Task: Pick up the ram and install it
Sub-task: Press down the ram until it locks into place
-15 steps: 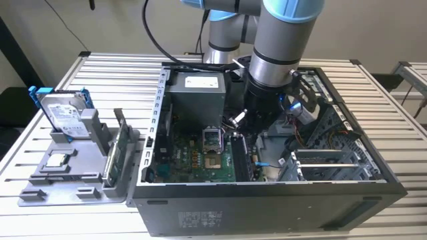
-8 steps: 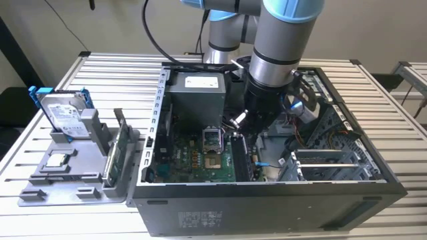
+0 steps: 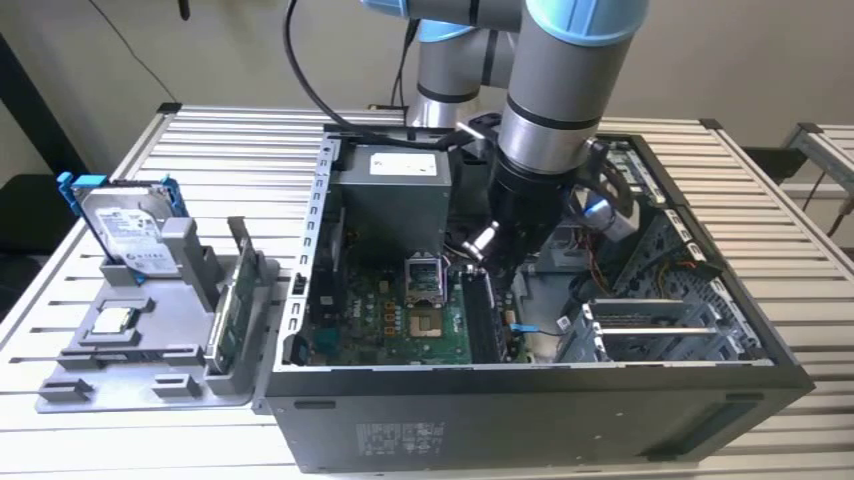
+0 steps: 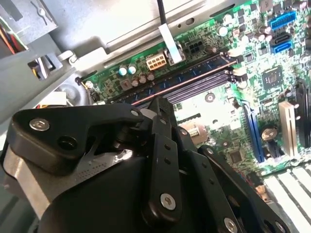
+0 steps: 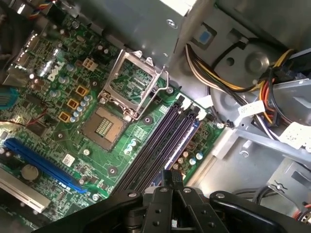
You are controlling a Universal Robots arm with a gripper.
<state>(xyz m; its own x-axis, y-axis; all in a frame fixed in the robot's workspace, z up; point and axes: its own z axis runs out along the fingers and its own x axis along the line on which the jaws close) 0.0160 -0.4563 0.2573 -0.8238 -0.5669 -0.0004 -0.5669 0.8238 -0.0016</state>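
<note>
**Slatted worktop, open computer case: ram at the slots**

The gripper (image 3: 483, 262) is being held closed just above the memory slots (image 5: 163, 141). The ram (image 4: 187, 80) is lying in one slot, apparently released; full seating cannot be judged.

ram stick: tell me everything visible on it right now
The ram is a long, thin, dark bluish board with a row of dark chips and a coppery line along its length. It stands on edge, level, in one of the parallel slots on the green motherboard inside the open computer case. The gripper sits right over part of it; contact is hidden, and whether it is fully clicked in cannot be told.
</note>
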